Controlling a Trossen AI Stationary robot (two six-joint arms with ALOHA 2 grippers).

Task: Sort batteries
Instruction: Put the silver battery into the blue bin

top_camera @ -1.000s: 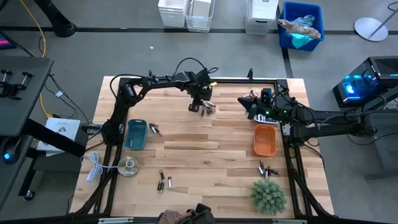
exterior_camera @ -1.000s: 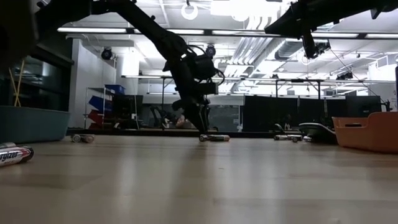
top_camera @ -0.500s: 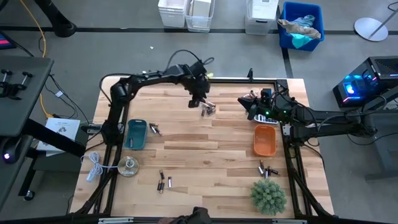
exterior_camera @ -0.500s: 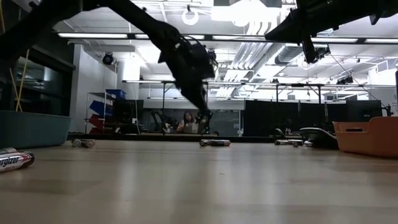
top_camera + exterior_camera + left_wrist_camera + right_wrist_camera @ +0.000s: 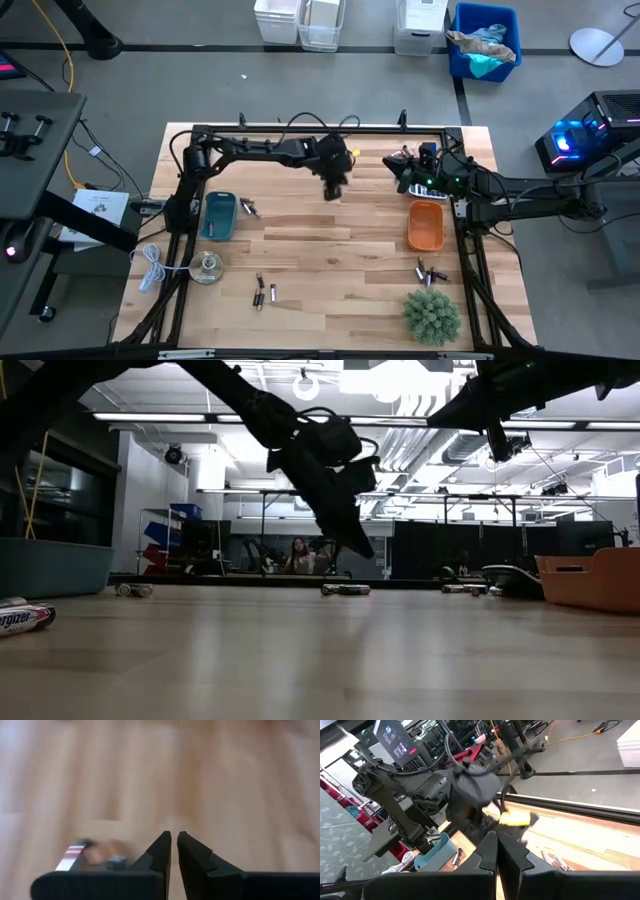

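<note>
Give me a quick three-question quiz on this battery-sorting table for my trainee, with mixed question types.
1. True or false: the plant stands beside the teal tray.
2. The left hand holds: A a battery, B a tray, C nothing.
3. Fill in: the batteries on the right lie between the orange tray and the ____.
Key: 1 false; 2 C; 3 plant.

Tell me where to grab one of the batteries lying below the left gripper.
Probably take a battery across the middle of its barrel, with the left gripper coming straight down. It lies flat on its side on the table, so only its round flanks are free.
</note>
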